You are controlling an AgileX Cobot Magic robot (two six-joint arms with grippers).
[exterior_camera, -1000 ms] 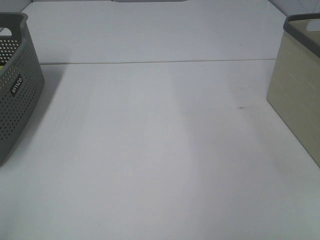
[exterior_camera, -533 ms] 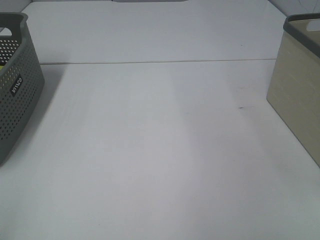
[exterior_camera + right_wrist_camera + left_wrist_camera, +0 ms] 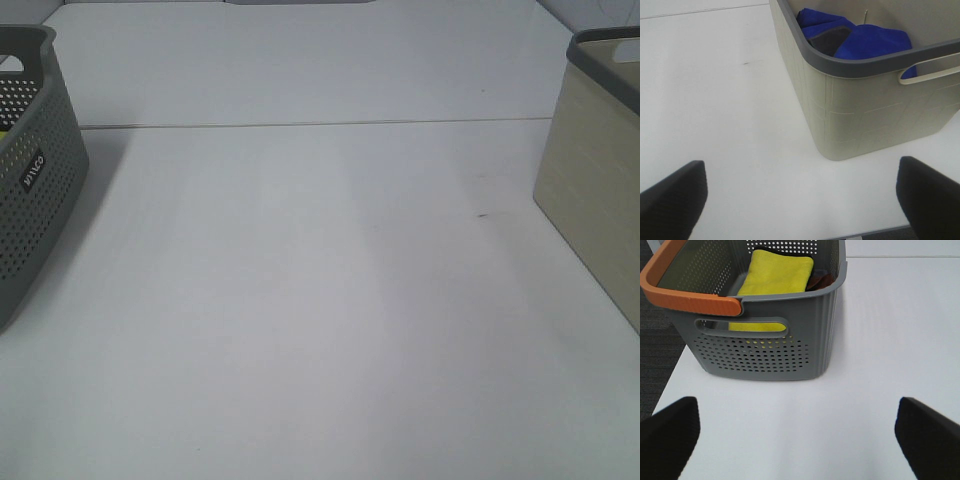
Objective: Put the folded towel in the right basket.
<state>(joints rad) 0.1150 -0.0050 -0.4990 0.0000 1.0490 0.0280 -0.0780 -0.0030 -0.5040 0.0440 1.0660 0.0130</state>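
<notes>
A folded yellow towel (image 3: 774, 276) lies inside the grey perforated left basket (image 3: 765, 352), which has an orange handle (image 3: 687, 300). A brown item (image 3: 821, 280) lies beside the towel. A blue towel (image 3: 867, 42) and a dark grey cloth (image 3: 829, 40) lie inside the beige right basket (image 3: 860, 115). My left gripper (image 3: 800, 440) is open and empty over the table, short of the grey basket. My right gripper (image 3: 800, 200) is open and empty over the table, short of the beige basket. Neither gripper shows in the exterior view.
The white table (image 3: 320, 300) spans the exterior view, with the grey basket (image 3: 30, 180) at its left edge and the beige basket (image 3: 595, 190) at its right edge. A seam (image 3: 300, 125) runs across the far part of the table. Dark floor (image 3: 657, 345) lies beyond the table's left edge.
</notes>
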